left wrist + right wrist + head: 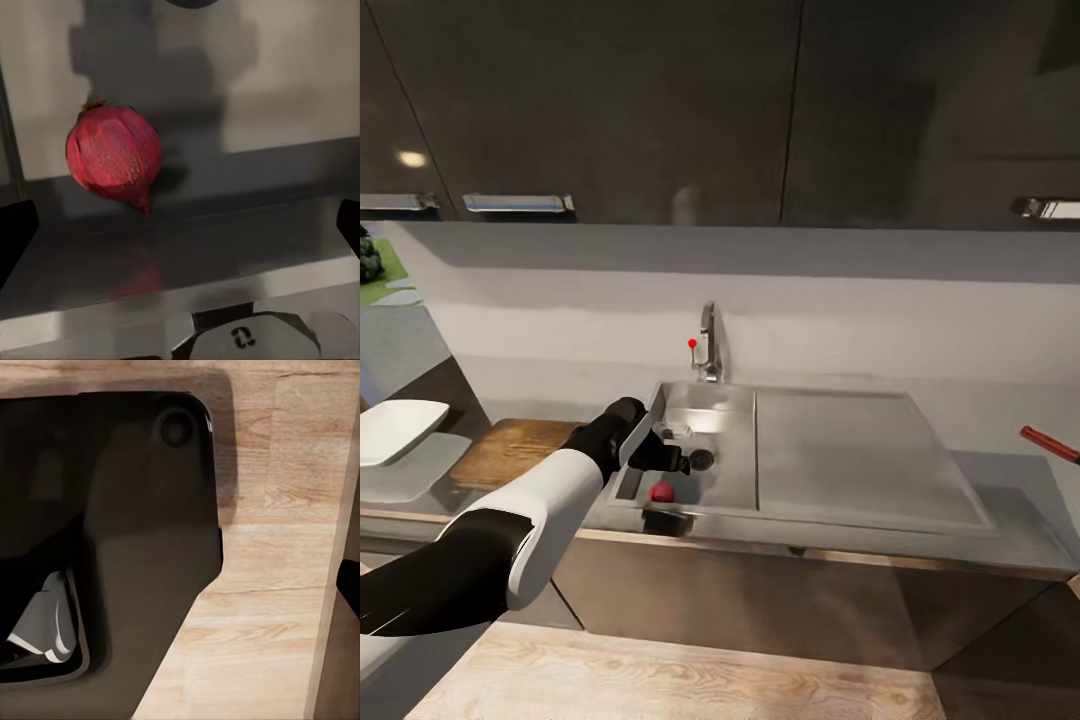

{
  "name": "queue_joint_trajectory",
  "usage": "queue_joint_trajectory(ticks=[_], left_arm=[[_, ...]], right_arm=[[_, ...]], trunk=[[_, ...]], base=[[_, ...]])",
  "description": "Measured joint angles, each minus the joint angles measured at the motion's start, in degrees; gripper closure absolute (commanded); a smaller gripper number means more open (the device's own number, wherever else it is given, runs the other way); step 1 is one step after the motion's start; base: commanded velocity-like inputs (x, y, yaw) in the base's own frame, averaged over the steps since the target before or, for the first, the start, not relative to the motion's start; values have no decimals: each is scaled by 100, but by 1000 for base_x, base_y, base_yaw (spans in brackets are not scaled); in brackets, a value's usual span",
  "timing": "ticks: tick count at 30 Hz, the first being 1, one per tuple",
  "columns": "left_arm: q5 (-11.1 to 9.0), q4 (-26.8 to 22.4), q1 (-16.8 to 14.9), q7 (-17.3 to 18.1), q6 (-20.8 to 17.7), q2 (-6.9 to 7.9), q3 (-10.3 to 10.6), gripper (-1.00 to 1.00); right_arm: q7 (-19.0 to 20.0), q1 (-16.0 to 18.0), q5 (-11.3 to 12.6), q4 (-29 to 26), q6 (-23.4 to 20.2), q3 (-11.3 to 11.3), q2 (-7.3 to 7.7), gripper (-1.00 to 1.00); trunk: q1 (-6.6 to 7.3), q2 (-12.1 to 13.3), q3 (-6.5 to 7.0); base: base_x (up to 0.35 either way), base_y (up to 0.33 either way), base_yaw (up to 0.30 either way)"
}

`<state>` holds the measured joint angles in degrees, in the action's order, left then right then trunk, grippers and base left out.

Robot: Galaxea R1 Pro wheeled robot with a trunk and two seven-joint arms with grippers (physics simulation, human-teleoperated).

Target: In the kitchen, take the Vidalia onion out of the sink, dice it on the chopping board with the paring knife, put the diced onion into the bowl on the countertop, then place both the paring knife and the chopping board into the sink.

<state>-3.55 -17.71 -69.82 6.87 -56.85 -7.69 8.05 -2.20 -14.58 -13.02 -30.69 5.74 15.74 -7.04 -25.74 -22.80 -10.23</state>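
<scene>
Sitting near the front wall of the sink [725, 470], the onion [661, 491] has the drain [702, 459] just behind it and bare basin floor between it and the divider that starts the flat drainboard [860, 455]. You have less room on the other side, where the basin's left wall stands close by. In the left wrist view the onion [114, 154] rests on the grey floor with a wall rising just in front of it, and open floor spreads on the side away from the wall's corner.

The onion is dark red, round, with a short pointed root end tipped down toward the floor and a small tuft at its top (the skin looks dull and finely speckled).

Your left gripper [660, 470] hangs over the basin just above and behind the onion, and its dark fingertips [15, 232] show at both edges of the wrist picture, spread wide, holding nothing and not touching the onion.

The chopping board [510, 450] lies on the countertop [1000, 520] left of the sink, with the white bowl [395, 430] beyond it. A red handle [1050, 443] lies at the counter's far right edge.

Your right wrist camera looks down at the wood floor [285, 585] past a dark body; whether that gripper is apart or together you cannot tell.
</scene>
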Motion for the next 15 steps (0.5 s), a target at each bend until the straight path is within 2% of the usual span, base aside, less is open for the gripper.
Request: queue_joint_trajectory(ticks=[5,15], left_arm=[[6,0,0,-6,0,6,0,-100],[9,1,0,-8,0,29,-7,-100]], right_arm=[[-1,0,0,-2,2,0,0,-100],[-1,0,0,2,3,0,0,-100]], trunk=[[-1,0,-46],[-1,0,-137]], base=[[93,0,0],[13,0,0]])
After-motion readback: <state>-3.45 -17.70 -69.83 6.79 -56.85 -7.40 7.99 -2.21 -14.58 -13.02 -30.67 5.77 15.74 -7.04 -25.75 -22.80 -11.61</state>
